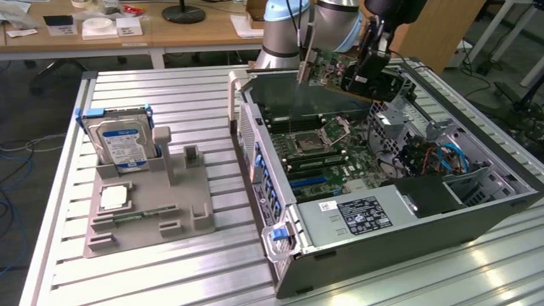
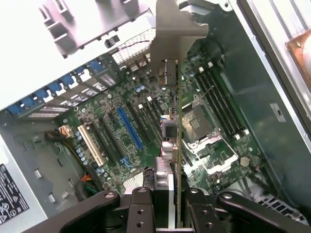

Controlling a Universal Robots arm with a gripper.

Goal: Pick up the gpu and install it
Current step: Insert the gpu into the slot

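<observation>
grip: gpu (image 1: 336,71) is being clamped edge-on by closed gripper (image 2: 172,208) | place: being held tilted above open case (image 1: 425,239) | risk: misalignment is being judged likely; tilt could jam card against blue slot (image 2: 130,127), bracket (image 2: 171,29) snagging case wall

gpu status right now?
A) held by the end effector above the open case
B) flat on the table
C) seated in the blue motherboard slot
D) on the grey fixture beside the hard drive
A: the gpu is clamped in the end effector and held in the air over the open case. In the wrist view the blue slot is bare.
</observation>
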